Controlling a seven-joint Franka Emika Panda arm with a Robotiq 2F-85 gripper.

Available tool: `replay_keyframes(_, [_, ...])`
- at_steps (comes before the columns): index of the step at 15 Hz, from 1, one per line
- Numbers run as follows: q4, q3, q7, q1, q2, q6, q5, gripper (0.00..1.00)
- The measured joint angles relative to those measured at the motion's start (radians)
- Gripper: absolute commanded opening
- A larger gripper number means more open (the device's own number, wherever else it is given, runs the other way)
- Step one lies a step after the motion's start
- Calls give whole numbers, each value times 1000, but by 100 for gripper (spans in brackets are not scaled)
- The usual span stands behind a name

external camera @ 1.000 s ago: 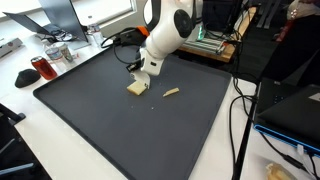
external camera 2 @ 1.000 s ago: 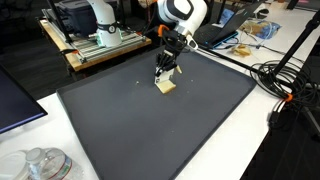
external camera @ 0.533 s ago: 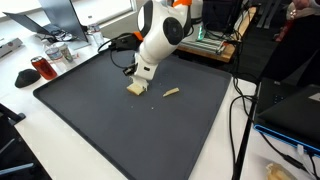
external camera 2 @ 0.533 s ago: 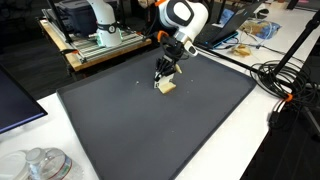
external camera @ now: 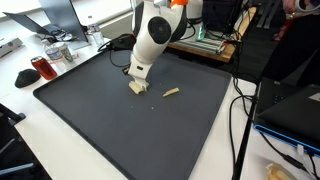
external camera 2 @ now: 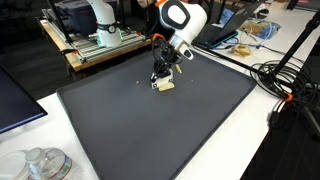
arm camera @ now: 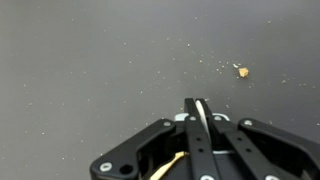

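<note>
Hangs low at mid-frame in both exterior views, jaws clenched on a thin white object, right at the pale food chunk (external camera: 138,88) lying flat on the black mat (external camera: 90,130), thin strip (external camera: 171,93) apart to its right.

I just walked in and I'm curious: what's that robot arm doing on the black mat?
The robot arm's gripper has its fingers shut on a thin white object and is down low on the dark mat, right at a small tan chunk that looks like food. It doesn't seem to be holding the chunk, and it's hard to tell whether it touches it. A thinner tan piece lies apart nearby. In the wrist view a crumb sits on the mat.
</note>
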Motion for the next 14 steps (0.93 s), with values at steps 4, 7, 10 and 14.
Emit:
replay_keyframes(4, [1,0,11,-3,-1,3,4,1])
replay_keyframes(7, [1,0,12,2,0,2,-9,1])
replay_keyframes(10, [1,1,11,8,1,1,-16,1])
replay_keyframes(14, [2,17,10,17,1,0,-16,1])
